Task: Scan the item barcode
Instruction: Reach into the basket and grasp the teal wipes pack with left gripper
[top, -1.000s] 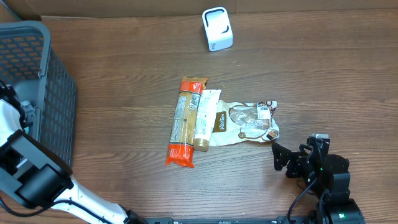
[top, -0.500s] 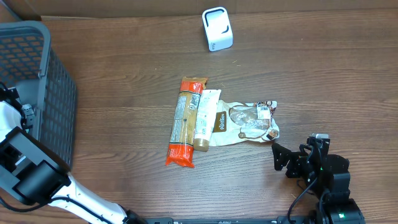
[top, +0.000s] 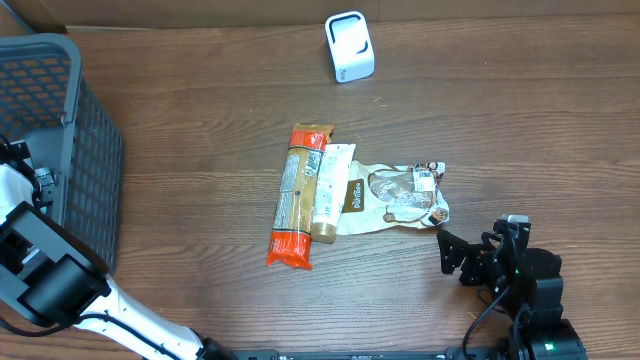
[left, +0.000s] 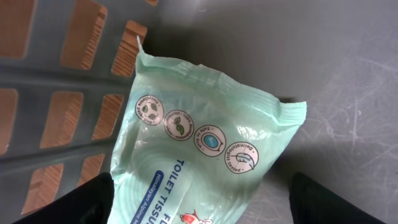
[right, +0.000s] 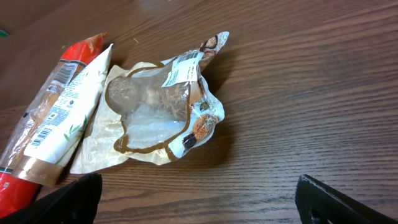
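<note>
A pale green pack of toilet tissue (left: 199, 124) lies on the grey floor of the basket (left: 348, 56) in the left wrist view. My left gripper (left: 200, 186) is open over it, one dark finger on each side of the pack, the right one clear of it. On the table lie an orange-ended long packet (top: 297, 195), a white and brown tube (top: 331, 190) and a crumpled brown and white pouch (top: 400, 198). My right gripper (top: 470, 252) stands open just below and right of the pouch (right: 161, 106), with nothing between its fingers. A white scanner (top: 349, 46) stands at the back.
The grey mesh basket (top: 60, 110) fills the left edge of the table, with the left arm reaching into it. Cardboard lines the far edge of the table behind the scanner.
The left arm by the basket has shifted very slightly. The right arm and the items on the table have not moved.
</note>
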